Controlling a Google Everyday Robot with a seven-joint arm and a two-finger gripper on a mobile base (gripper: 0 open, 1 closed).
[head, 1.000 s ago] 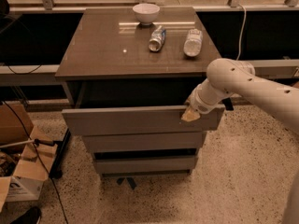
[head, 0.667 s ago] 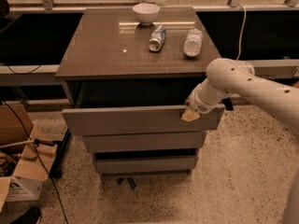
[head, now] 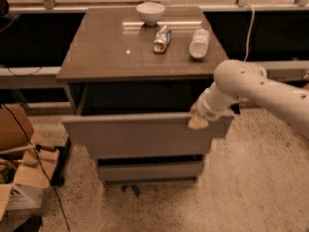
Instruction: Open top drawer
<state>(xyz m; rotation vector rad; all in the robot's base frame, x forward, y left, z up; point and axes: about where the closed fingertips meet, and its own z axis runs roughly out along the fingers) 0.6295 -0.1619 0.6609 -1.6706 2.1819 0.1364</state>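
Contact was at the right end: the hand [head: 198, 121] rested on the upper rim of the top drawer [head: 140, 135], arm reaching in from the right. The top drawer stood partway out of the cabinet [head: 72, 88], its long front running left-right, mostly left of the hand. Pull likely straight out, toward the camera. Hand apart or clamped: could not tell. Bowl [head: 150, 12], can [head: 162, 38] and bottle [head: 199, 43] lay on the surface [head: 111, 52].

Gripper [head: 198, 122] at rim of top drawer [head: 140, 135]

High front view, downward; end effector [head: 198, 122] centre-right.
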